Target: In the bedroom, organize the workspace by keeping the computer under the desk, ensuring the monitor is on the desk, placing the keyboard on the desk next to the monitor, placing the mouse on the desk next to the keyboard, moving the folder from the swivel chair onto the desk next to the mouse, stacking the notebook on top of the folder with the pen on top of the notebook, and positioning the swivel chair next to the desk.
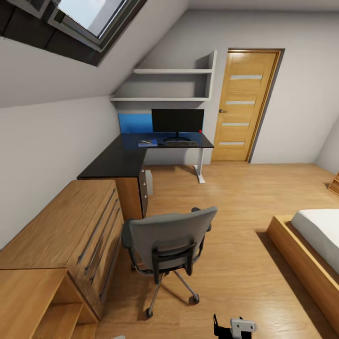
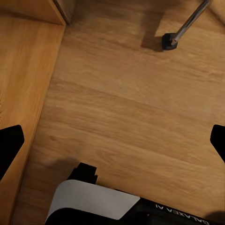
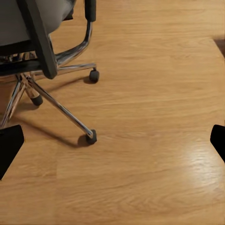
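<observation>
Swivel chair stands mid-floor, back toward robot, well apart from black desk (monitor, keyboard, blue folder already on top). Both grippers spread wide, empty, over wood floor. Approach squarely, push backrest slowly, avoiding wooden drawer chest.

Black fingertips showing as flat, matte, wedge-shaped tips at both side edges of left wrist view. Matching black fingertips framing right wrist view, same blunt angled cut. White glossy rounded shell panel sitting over black body in left wrist view; black band beside it carrying pale lettering reading GALAXEA, seen upside down. Small black block protruding just above shell. In head view, pale grey bracket with small dark holes showing beside black angular part at lower edge.
</observation>
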You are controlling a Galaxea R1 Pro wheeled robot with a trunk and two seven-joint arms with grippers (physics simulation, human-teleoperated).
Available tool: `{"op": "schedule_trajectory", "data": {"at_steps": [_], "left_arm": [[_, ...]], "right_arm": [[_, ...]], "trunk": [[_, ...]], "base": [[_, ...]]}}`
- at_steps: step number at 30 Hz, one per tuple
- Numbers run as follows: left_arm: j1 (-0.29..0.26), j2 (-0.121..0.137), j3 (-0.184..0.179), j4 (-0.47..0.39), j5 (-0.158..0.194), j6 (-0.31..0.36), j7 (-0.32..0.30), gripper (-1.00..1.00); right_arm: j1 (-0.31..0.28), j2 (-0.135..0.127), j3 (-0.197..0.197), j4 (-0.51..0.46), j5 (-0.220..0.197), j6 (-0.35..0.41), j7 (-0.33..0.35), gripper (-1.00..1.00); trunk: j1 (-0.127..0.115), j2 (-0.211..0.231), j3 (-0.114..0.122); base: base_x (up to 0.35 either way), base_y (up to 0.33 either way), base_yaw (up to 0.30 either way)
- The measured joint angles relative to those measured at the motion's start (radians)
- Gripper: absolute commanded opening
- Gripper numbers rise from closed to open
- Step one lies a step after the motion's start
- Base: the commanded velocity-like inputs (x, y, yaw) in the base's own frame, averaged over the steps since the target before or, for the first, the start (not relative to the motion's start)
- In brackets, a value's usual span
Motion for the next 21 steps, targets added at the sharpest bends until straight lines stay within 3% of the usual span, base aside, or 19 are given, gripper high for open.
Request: {"op": "schedule_trajectory", "data": {"at_steps": [9, 21], "left_arm": [[0.0, -0.001, 0.0, 0.0, 0.0, 0.0, -0.001, 1.0], [0.0, -0.002, 0.0, 0.0, 0.0, 0.0, -0.001, 1.0]], "right_arm": [[0.0, 0.0, 0.0, 0.0, 0.0, 0.0, 0.0, 1.0], [0.0, -0.001, 0.0, 0.0, 0.002, -0.001, 0.0, 1.0]], "trunk": [[0.035, -0.063, -0.028], [0.081, -0.147, -0.066]], "base": [[0.0, 0.0, 0.21], [0.0, 0.0, 0.028]]}}
